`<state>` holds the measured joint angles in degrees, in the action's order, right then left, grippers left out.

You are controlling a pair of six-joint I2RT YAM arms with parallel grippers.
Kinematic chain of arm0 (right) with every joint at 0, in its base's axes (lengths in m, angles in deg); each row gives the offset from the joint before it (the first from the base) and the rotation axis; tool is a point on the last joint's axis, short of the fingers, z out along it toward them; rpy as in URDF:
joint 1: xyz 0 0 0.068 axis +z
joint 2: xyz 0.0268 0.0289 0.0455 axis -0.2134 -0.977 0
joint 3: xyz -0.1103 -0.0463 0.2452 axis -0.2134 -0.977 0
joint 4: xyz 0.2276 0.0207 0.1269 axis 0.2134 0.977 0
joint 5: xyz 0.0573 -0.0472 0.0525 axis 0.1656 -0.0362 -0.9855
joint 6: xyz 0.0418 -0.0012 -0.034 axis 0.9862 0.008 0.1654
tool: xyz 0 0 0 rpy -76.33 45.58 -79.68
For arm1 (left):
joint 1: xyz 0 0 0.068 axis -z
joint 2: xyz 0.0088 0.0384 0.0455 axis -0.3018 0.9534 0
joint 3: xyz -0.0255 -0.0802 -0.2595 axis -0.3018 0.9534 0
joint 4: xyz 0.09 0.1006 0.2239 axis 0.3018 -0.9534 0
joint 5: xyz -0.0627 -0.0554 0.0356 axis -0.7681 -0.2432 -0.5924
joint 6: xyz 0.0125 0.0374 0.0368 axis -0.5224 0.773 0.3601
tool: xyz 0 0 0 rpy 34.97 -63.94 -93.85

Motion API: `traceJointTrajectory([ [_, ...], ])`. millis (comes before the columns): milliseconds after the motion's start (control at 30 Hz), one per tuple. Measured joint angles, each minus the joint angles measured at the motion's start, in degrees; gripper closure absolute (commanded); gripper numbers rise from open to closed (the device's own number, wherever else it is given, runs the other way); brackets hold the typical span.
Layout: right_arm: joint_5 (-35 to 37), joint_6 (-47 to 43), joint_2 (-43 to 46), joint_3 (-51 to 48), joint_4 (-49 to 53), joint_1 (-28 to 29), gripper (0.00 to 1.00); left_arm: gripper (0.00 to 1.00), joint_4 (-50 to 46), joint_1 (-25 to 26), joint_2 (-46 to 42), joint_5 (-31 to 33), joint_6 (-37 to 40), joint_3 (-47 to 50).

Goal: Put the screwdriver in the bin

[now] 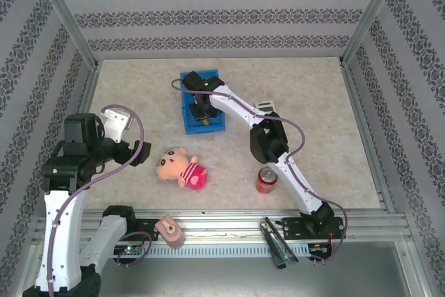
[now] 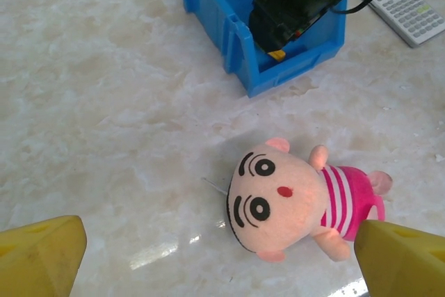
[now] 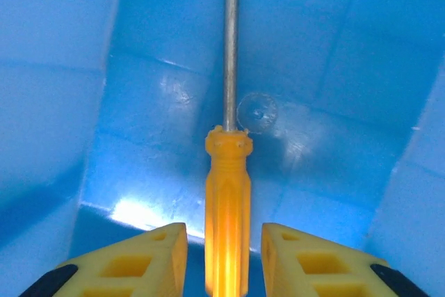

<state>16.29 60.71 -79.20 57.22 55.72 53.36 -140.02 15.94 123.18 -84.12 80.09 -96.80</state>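
The screwdriver (image 3: 227, 206), with an orange-yellow handle and a slim metal shaft, points away from me inside the blue bin (image 3: 334, 67). My right gripper (image 3: 224, 259) is open, its yellow fingers (image 3: 149, 259) standing either side of the handle with a gap on each side. In the top view the bin (image 1: 186, 117) sits at the table's middle back, and the right gripper (image 1: 203, 110) reaches down into it. The left wrist view shows the bin (image 2: 208, 5) with the right arm's black wrist inside. My left gripper (image 2: 219, 262) hangs open above the table at the left (image 1: 115, 123), holding nothing.
A pink plush toy (image 1: 182, 167) (image 2: 292, 199) lies in front of the bin. A red soda can (image 1: 267, 180) stands by the right arm. A grey calculator (image 1: 265, 106) (image 2: 400, 1) lies right of the bin. A pink object (image 1: 169, 231) and a black tool (image 1: 276, 241) rest on the front rail.
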Motion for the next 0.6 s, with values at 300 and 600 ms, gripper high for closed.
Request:
traceJointTrajectory([
  [300, 5.8, -0.9, 18.3, -4.9, -2.7, 4.2, 0.56, 0.01, 3.5, 0.0, 2.3, 3.2, -3.6, 1.7],
  [600, 9.1, -3.6, 46.8, -34.1, -20.4, 4.4, 0.28, 0.01, 9.2, 0.0, 8.3, 6.4, -9.0, 1.7],
])
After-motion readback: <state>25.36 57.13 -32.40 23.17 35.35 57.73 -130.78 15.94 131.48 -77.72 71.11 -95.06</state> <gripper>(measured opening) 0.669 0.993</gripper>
